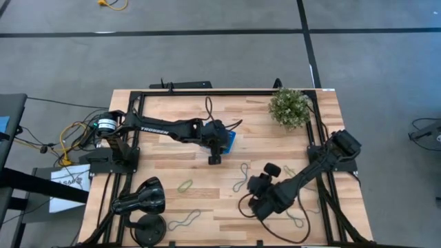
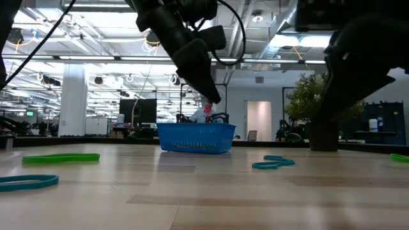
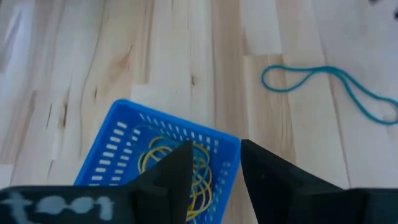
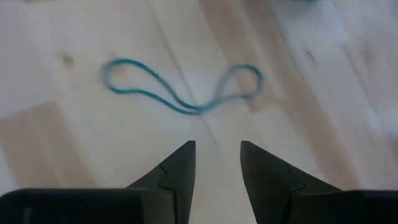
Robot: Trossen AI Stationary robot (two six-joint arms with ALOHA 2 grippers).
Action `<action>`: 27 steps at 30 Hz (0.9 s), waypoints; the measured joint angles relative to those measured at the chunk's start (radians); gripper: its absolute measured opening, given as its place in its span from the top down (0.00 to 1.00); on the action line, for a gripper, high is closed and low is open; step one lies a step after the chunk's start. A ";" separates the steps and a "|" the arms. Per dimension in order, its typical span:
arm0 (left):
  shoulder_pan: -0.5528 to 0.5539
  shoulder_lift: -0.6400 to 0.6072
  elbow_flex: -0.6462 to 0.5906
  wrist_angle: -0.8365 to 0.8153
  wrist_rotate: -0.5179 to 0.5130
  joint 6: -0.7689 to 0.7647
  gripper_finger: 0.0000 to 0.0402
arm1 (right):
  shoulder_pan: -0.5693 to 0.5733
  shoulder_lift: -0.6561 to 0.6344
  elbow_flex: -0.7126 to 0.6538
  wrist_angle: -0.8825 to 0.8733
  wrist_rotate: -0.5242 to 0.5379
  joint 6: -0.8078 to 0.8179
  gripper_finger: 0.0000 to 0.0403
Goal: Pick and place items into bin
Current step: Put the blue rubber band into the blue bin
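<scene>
blue mesh bin (image 1: 229, 141) sits centre frame in the high view, yellow loops (image 3: 163, 160) inside. left gripper (image 3: 214, 168) hangs over its rim, fingers parted, nothing between them. green loop (image 1: 185, 185) lies lower left, teal loop (image 1: 240, 178) just right of it. right gripper (image 4: 217, 163), lower right, parted and empty above a teal loop (image 4: 183, 87). pale wood table (image 1: 172, 158); potted plant (image 1: 289, 107) upper right; grey floor (image 1: 207, 62) around.

1. The left arm (image 1: 165, 129) is matt black, built of slim boxy links, with white lettering along its forearm.
2. The right arm (image 1: 303, 176) is the same black, with rounded knobs at its joints.
3. Yellow and black cables (image 1: 72, 134) bunch at the picture's left edge.
4. Each gripper's fingers (image 4: 180, 168) are dark, wedge-shaped and pointed.
</scene>
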 joint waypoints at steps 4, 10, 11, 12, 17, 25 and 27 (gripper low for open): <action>0.004 0.000 0.000 -0.016 -0.001 0.000 0.69 | 0.032 -0.017 0.001 -0.122 0.068 0.124 0.70; 0.003 0.000 0.000 0.009 -0.001 0.000 0.69 | 0.047 -0.095 -0.084 -0.105 0.102 0.169 0.70; 0.003 0.000 0.000 0.015 -0.001 -0.002 0.69 | 0.047 -0.117 -0.107 -0.108 0.110 0.170 0.71; 0.003 0.000 0.000 0.017 -0.001 -0.003 0.69 | 0.047 -0.141 -0.126 -0.100 0.127 0.175 0.71; 0.003 0.000 0.000 0.011 -0.001 -0.002 0.69 | 0.050 -0.322 -0.249 -0.093 0.230 0.239 0.71; 0.011 0.000 0.000 0.016 -0.001 0.002 0.69 | 0.048 -0.600 -0.532 0.244 0.348 0.208 0.71; 0.012 0.000 0.000 0.016 -0.003 0.008 0.69 | 0.048 -0.610 -0.617 0.495 0.350 0.102 0.71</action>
